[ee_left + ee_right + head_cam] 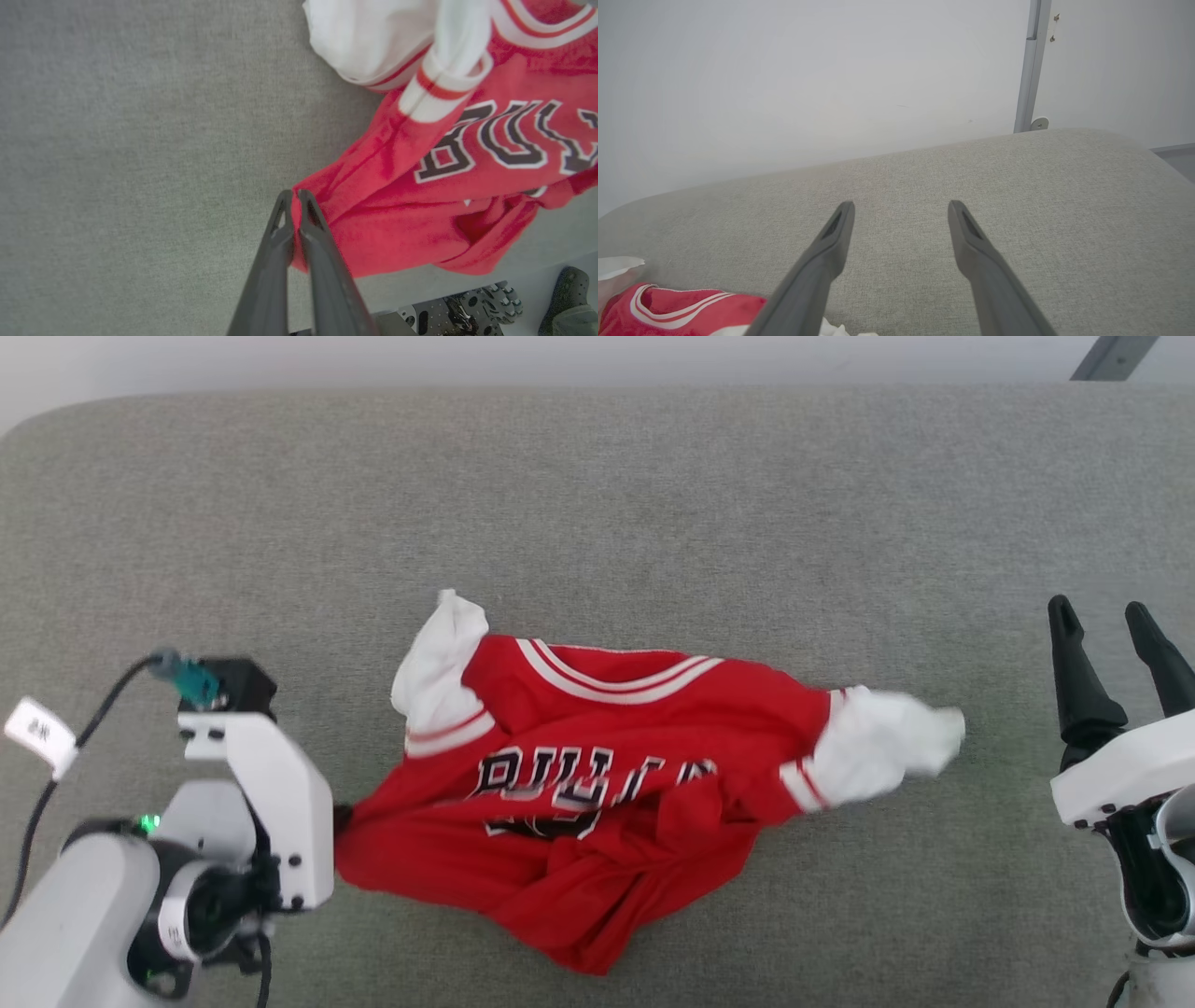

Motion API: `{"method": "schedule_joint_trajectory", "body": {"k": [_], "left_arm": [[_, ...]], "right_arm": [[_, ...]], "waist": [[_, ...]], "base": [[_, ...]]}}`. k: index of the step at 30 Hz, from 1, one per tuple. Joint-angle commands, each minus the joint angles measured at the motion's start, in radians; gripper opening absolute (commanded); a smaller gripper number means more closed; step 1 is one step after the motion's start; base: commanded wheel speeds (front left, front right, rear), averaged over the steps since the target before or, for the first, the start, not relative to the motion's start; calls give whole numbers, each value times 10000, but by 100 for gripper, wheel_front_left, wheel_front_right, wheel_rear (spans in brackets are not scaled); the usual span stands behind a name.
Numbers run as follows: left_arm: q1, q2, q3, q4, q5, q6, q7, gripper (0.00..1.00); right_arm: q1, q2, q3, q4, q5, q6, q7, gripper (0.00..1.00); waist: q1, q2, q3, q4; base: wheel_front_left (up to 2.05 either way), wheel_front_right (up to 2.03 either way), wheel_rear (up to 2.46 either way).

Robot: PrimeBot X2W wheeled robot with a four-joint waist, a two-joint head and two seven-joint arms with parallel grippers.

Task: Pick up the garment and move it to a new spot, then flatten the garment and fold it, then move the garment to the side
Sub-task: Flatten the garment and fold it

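Right gripper (901, 205) gapes over grey cushion (1064, 196) (garment (682, 305), seemingly crumpled, lower-left).

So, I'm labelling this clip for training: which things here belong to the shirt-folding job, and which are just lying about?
Job: garment; left gripper, fingers shut on its red edge; right gripper, open, clear of it.
Just there: grey padded surface under it; white wall; grey post.

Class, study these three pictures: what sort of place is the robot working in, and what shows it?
Probably an indoor test room or lab. A wide grey fabric-covered surface stands against a bare white wall, a metal post runs up that wall, and a red garment lies on the surface.
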Motion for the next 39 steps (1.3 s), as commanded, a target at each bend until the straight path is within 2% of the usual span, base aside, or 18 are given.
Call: {"method": "schedule_joint_trajectory", "body": {"k": [1, 5, 6, 7, 8, 12, 18, 22, 26, 33, 39], "left_arm": [[220, 9, 66, 44, -62, 74, -118, 0], [649, -119, 150, 433, -305, 60, -293, 0], [696, -127, 174, 538, -337, 35, -342, 16], [704, -108, 160, 607, -330, -36, -398, 74], [646, -118, 181, 652, -343, -82, -436, 100], [257, 25, 260, 517, -395, -163, -265, 100], [-738, 447, 158, -149, -152, -106, 553, 100], [-1692, 424, -88, -332, 35, -191, 1151, 100], [-2508, 160, -372, -145, 164, -306, 1490, 100], [-4061, -184, -1153, 1073, 847, -670, 2011, 100], [-4595, -405, -1633, 2586, 1287, -886, 1957, 100]], "right_arm": [[86, 39, 16, -16, -40, -3, 31, 100], [133, 61, 37, -5, -63, -3, 48, 100], [135, 68, 47, -1, -68, -3, 54, 100], [150, 71, 63, -1, -75, -3, 62, 100], [162, 79, 75, -2, -73, -3, 72, 100], [311, 96, 134, -42, -73, -3, 71, 100], [475, 170, 207, -169, -51, -3, 64, 100], [514, 223, 224, -241, -46, -3, 73, 100], [450, 254, 265, -274, -37, -3, 83, 100], [202, 321, 381, -278, -27, -3, 89, 100], [72, 376, 459, -189, -16, -3, -4, 100]], "waist": [[0, 0, -19, 36], [0, 0, -103, 123], [0, 0, -131, 133], [0, 0, -163, 140], [0, 0, -194, 145], [0, 0, -343, 120], [0, 0, -459, -4], [0, 0, -461, -129], [0, 0, -394, -255], [0, 0, -67, -658], [0, 0, 227, -967]], "base": [[0, 0, 0], [0, 0, 0], [0, 0, 0], [0, 0, 0], [0, 0, 0], [0, 0, 0], [0, 0, 0], [0, 0, 0], [0, 0, 0], [0, 0, 0], [0, 0, 0]]}}
